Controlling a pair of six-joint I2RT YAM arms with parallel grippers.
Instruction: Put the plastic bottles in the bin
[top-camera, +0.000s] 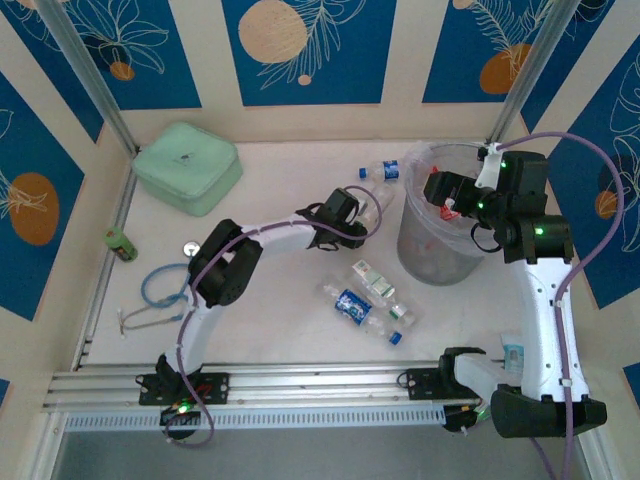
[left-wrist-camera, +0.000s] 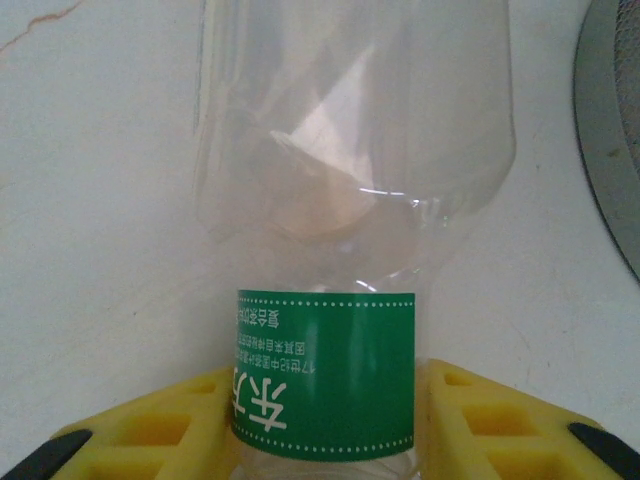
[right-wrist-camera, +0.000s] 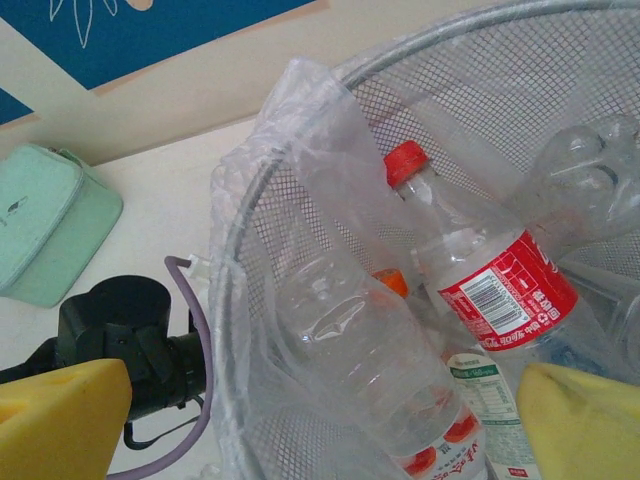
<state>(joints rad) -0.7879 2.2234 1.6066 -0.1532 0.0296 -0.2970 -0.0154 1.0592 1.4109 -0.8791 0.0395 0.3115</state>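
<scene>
Top external view, items by size. Desk (top-camera: 270, 320): pale and flat, it carried everything listed. Bin (top-camera: 432, 255): stood upright at the far right of the desk, bag-lined. It already held several bottles, among them a red-labelled bottle (right-wrist-camera: 495, 285) lying slanted inside. Right tool (top-camera: 450, 195): hung over the bin's mouth, yellow fingers (right-wrist-camera: 60, 425) spread wide, nothing between them. Left tool (top-camera: 352, 212): just left of the bin, closed on the green-labelled bottle (left-wrist-camera: 340, 200) across its label band, one finger on either side. Loose bottles (top-camera: 352, 303): two lay on their sides together in front of the bin. Blue-capped bottle (top-camera: 382, 172): lay alone beyond the left tool. Handling, judged: empty, so very light. The thin clear walls showed creases and would likely buckle under a hard squeeze. The bare plastic looked slick, the squarish body not apt to roll. Best hold looked to be crosswise at the labelled middle with light pressure, not the tapered neck or cap
</scene>
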